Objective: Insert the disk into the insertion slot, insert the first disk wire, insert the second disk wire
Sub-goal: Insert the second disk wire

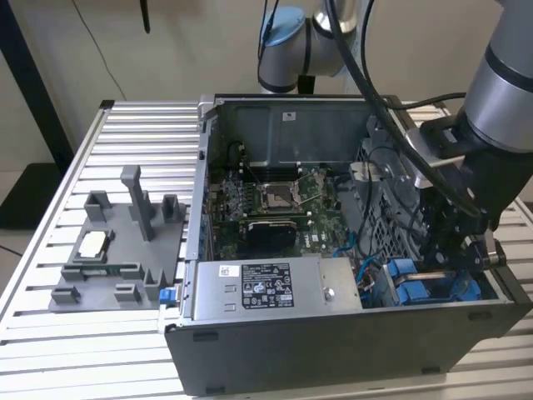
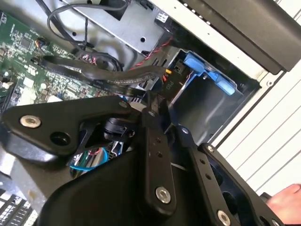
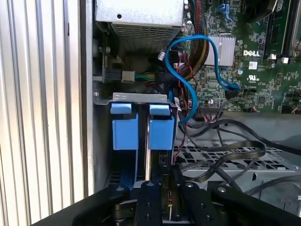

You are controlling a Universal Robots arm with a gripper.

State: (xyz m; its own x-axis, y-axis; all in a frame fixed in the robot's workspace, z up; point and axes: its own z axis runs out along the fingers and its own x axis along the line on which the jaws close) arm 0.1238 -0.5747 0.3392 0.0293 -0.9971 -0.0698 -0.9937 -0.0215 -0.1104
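So the insertion slot (image 1: 433, 287) sits in the bottom corner of the open computer case (image 1: 333, 333), on the exterior view's right; it's a grey metal bay with bright blue plastic rails, and in the first wrist view you can see two blue tabs (image 3: 141, 125) standing side by side inside the bay (image 3: 131, 99), right next to the case wall; in the second wrist view a blue rail piece (image 2: 207, 73) pokes up at the mouth of the bay, close to the case's edge; a light blue cable (image 3: 188, 75) loops over the motherboard (image 3: 254, 61) just beside the bay, and flat black cables (image 3: 225, 155) lie across the perforated metal nearby.

The tool (image 1: 450, 254) is lowered into the case right above the blue rails; its black linkage fills the foreground in both wrist views; honestly can't tell whether it's clenched or released, or whether anything sits in it; the tips are hidden down in the bay.

Off on the exterior view's left, a grey plastic tray (image 1: 117, 250) with upright posts rests on the slatted desk (image 1: 50, 333), well apart from the case.
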